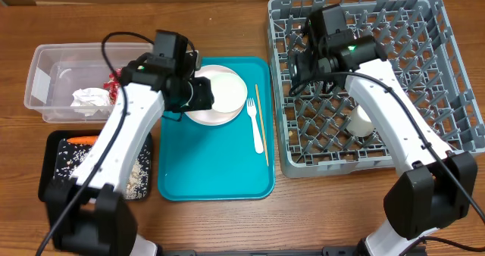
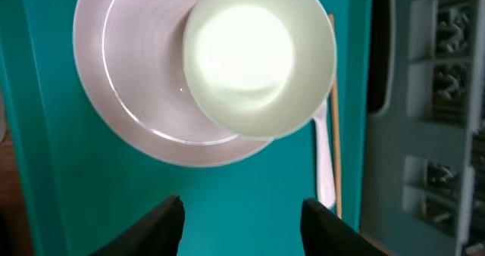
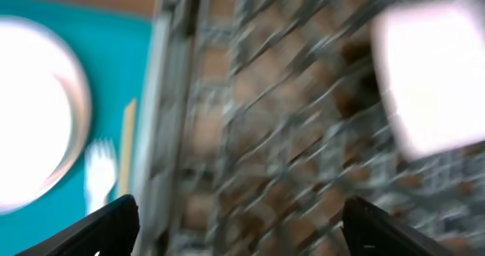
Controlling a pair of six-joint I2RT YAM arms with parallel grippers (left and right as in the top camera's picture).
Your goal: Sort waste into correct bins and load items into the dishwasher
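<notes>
A pale pink plate (image 2: 129, 89) lies on the teal tray with a white bowl (image 2: 258, 59) standing in it. My left gripper (image 2: 242, 210) hovers open over the tray just short of the plate (image 1: 227, 112), nothing between its fingers. A white fork (image 1: 254, 123) and a thin wooden stick (image 1: 261, 123) lie to the plate's right. The grey dishwasher rack (image 1: 447, 67) holds a small white cup (image 1: 361, 122). My right gripper (image 3: 242, 218) is wide open and empty above the rack's left part (image 1: 303, 63); its view is blurred.
The clear tub (image 1: 45, 67) at the left holds a crumpled white napkin (image 1: 91, 98) and a red wrapper (image 1: 114, 78). In front of it the black tray (image 1: 57, 146) holds a carrot (image 1: 82, 140) and rice scraps (image 1: 76, 157). The teal tray (image 1: 220, 173) lies between bins and rack.
</notes>
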